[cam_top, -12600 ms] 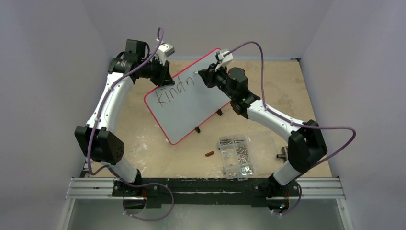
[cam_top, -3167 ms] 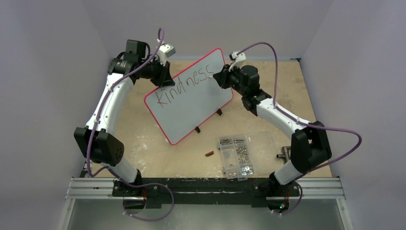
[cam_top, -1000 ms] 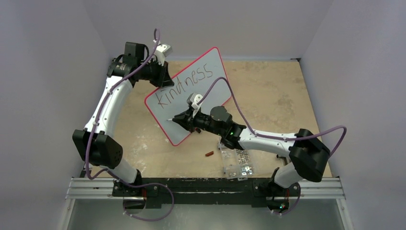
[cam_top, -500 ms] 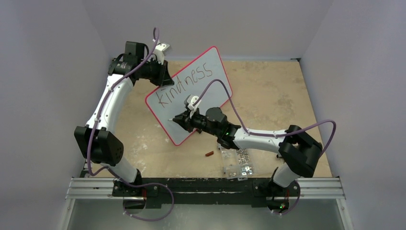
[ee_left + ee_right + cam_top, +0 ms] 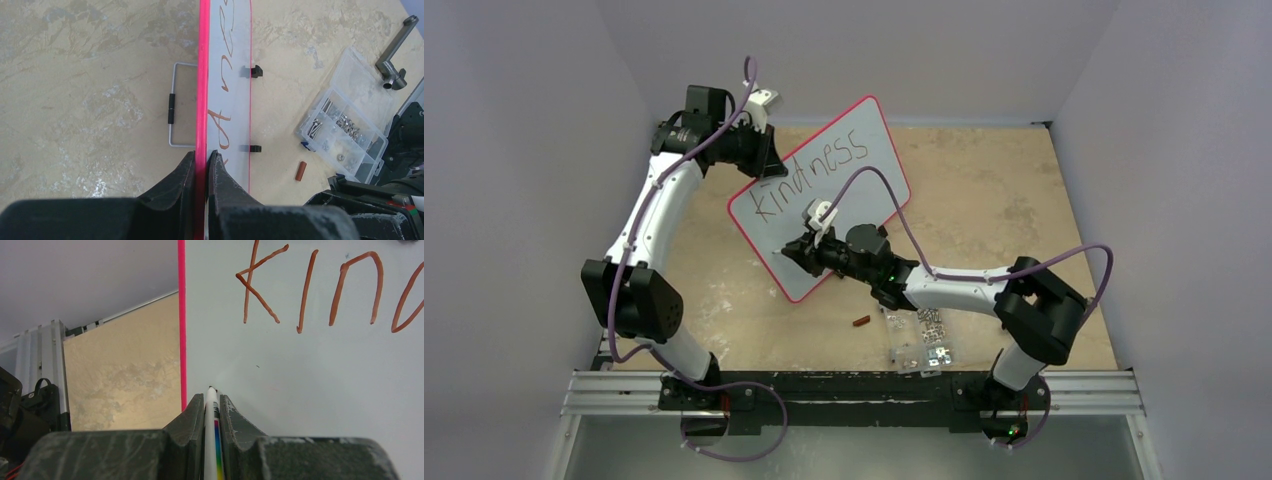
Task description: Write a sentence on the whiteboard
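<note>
Held the left arm raised at the table's far left, elbow bent, left gripper (image 5: 201, 154) pinched tight on the rim of the whiteboard (image 5: 235, 100). Held the right arm stretched low across mid-table, right gripper (image 5: 212, 396) clamped on a marker (image 5: 210, 440), pointing left.

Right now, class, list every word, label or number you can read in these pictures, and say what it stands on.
"kindness": handwritten word on the whiteboard.
"kin": the same word's start, cut off in the right wrist view.
Left wrist view: the word is too slanted to read.
No other text.
</note>
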Controlling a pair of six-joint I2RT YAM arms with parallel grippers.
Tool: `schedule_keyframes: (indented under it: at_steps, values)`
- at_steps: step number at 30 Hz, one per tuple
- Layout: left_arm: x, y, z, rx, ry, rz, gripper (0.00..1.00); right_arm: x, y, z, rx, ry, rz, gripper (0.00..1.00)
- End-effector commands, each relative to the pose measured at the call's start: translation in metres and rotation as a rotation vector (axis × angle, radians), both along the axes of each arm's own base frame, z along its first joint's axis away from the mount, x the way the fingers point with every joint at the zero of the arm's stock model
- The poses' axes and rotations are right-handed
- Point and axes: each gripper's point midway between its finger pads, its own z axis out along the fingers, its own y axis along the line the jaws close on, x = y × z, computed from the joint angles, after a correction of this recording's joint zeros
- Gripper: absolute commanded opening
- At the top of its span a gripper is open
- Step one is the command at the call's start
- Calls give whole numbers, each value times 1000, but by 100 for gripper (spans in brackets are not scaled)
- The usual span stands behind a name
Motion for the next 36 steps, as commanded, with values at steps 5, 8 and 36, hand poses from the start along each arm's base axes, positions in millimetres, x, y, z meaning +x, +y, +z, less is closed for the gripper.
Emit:
schedule_keyframes:
  at_steps: [5, 8, 36]
  values:
    - [5, 15, -23, 113, 31, 42, 0, 25, -4, 26, 42, -51, -106, 0]
    - [4, 15, -22, 113, 29, 41, 0, 31, -8, 25, 37, -45, -141, 0]
    - [3, 14, -19, 120, 19, 39, 0, 16, -32, -7, 3, 57, -164, 0]
